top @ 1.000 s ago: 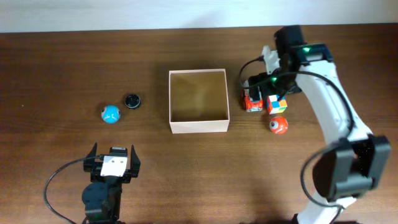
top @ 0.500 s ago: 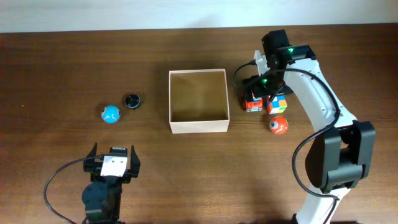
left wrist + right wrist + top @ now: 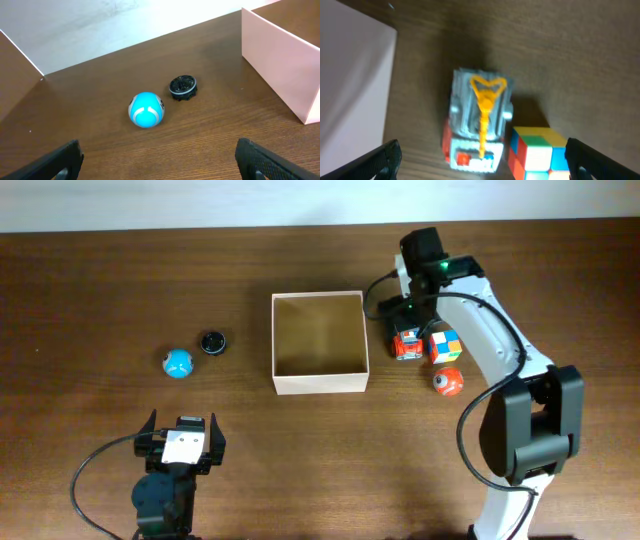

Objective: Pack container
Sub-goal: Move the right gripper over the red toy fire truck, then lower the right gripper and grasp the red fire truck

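Observation:
The container [image 3: 320,383] is a square shallow box with cream walls and a tan floor, at mid table; nothing shows inside it. Its wall also shows in the left wrist view [image 3: 280,60] and the right wrist view [image 3: 350,90]. My right gripper [image 3: 412,310] is open above a red and grey toy truck [image 3: 406,344], which shows in the right wrist view [image 3: 477,120] beside a colour cube [image 3: 540,152]. The cube [image 3: 445,345] and an orange ball [image 3: 448,381] lie right of the box. My left gripper [image 3: 180,442] is open and empty, near a blue ball [image 3: 146,109] and a black cap [image 3: 182,87].
The blue ball [image 3: 177,363] and the black cap [image 3: 212,342] lie left of the box. The table's far edge meets a white wall [image 3: 100,20]. The right arm's black cable loops beside the box's right wall.
My right gripper has moved left and towards the far edge, from over the cube to over the toy truck. The left arm and the toys have not moved.

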Robot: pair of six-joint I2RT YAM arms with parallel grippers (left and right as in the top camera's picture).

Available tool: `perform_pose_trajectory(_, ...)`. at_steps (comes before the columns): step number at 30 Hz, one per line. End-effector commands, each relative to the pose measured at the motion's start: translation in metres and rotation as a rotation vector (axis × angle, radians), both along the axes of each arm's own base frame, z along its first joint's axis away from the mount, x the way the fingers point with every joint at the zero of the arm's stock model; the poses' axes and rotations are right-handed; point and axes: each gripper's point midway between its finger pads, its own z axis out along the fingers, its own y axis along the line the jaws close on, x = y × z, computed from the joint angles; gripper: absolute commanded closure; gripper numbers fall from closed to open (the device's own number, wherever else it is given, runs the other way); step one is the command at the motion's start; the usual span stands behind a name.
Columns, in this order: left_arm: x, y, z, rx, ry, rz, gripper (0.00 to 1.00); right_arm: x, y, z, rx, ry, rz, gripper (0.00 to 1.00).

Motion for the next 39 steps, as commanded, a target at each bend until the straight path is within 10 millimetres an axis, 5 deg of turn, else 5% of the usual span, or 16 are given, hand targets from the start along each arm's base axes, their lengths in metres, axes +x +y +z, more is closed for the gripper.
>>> perform_pose_trajectory(1,0.0,0.002,-0.002,0.013,0.003,0.007,0.01,0.008,0.006,0.002,-0.012,-0.032,0.003,0.01)
perform_pose_trajectory(14,0.0,0.002,-0.002,0.013,0.003,0.007,0.01,0.006,0.01,-0.04,0.04,0.06,-0.043,0.01)
perform_pose_trajectory(26,0.0,0.002,-0.002,0.013,0.003,0.007,0.01,0.011,-0.019,-0.04,0.191,0.094,-0.15,0.01)
perform_pose_trajectory(39,0.0,0.002,-0.002,0.013,0.003,0.007,0.01,0.008,-0.006,-0.053,0.18,0.119,-0.118,0.02)
